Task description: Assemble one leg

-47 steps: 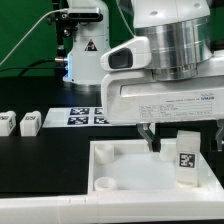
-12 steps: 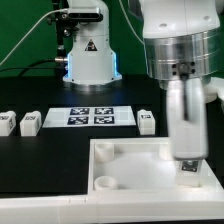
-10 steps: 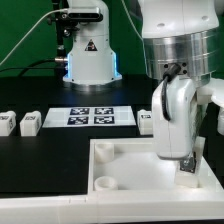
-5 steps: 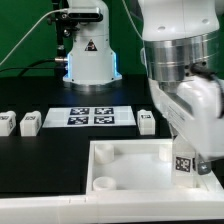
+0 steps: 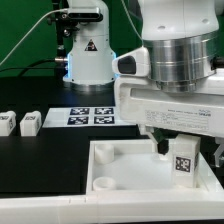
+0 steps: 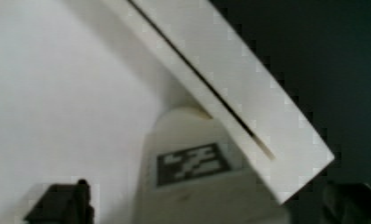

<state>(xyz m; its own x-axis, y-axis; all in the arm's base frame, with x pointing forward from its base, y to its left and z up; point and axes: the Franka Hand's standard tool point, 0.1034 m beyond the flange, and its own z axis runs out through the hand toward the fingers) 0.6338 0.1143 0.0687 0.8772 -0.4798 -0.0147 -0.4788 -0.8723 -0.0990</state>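
- The leg (image 5: 183, 160) stands upright in the tray (image 5: 120, 165), lower right of the exterior view.
- Its black-and-white tag (image 6: 192, 163) has squares, no letters.
- The end effector (image 5: 186, 146) sits around it; I cannot tell if it squeezes.
- Small print on the arm is too blurry.

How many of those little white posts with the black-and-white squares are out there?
3 in view: the leg stands in the white tray between the gripper's fingers; two spare legs lie at the exterior view's left. The arm may hide others.

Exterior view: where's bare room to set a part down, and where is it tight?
Free: the black table in front of the two small blocks, left of the white tray piece. The tray's middle floor is bare too. Crowded: its right end, where the gripper stands over the leg.
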